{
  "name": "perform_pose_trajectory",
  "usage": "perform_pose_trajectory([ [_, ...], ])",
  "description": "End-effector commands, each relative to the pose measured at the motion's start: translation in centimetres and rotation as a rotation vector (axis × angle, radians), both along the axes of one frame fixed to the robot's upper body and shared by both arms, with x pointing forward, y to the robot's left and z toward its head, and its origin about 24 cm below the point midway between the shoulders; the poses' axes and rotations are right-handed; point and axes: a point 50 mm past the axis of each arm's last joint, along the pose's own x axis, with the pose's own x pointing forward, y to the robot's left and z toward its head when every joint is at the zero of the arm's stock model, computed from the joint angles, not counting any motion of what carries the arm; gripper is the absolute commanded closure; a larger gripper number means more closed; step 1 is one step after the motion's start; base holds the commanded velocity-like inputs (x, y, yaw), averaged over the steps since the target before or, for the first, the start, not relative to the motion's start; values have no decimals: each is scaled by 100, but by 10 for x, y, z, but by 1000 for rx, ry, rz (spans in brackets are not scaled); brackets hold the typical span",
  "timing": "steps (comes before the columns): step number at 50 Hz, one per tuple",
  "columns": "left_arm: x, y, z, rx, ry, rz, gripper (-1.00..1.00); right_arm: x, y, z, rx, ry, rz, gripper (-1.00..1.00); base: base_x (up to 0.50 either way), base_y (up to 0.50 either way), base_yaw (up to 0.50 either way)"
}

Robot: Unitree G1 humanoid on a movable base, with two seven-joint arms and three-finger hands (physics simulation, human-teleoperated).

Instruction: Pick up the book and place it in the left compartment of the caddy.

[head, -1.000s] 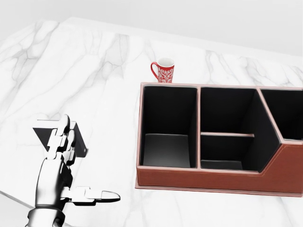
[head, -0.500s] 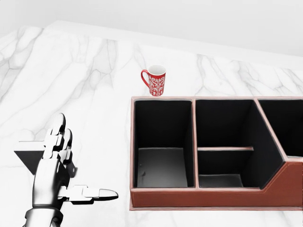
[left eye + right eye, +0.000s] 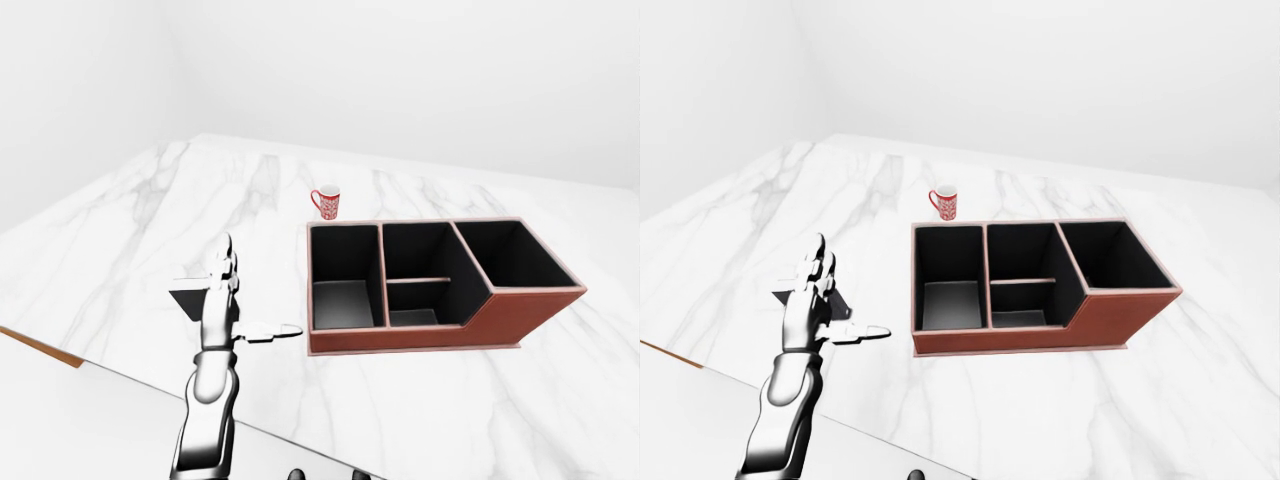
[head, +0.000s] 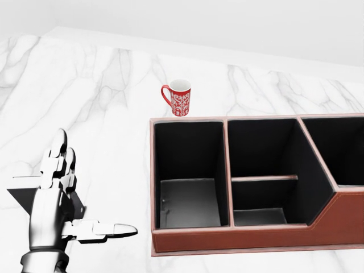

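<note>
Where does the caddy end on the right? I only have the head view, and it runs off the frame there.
Observer: In the left-eye view the caddy ends in a third, wider compartment. It holds nothing, and its outer wall slopes down toward the bottom of the view.
Operator: And how close is the table's near edge to the hand?
Observer: In the right-eye view the near edge of the table runs diagonally below the left hand. The forearm crosses that edge, while the hand and the book behind it are over the marble.
</note>
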Motion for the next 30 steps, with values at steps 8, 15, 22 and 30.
perform_pose_trajectory([
  [8,-12,9,54,249,-178,157,-100,1,-1,-3,9,10,4,-100,0,0,0],
  [15,-13,10,58,350,-185,228,-100,1,-1,-2,7,8,3,-100,0,0,0],
  [22,-14,26,59,599,-190,445,-100,1,-1,-3,8,10,3,-100,0,0,0],
  [30,-17,32,63,733,-211,558,-100,-1,0,0,-1,1,0,-100,0,0,0],
])
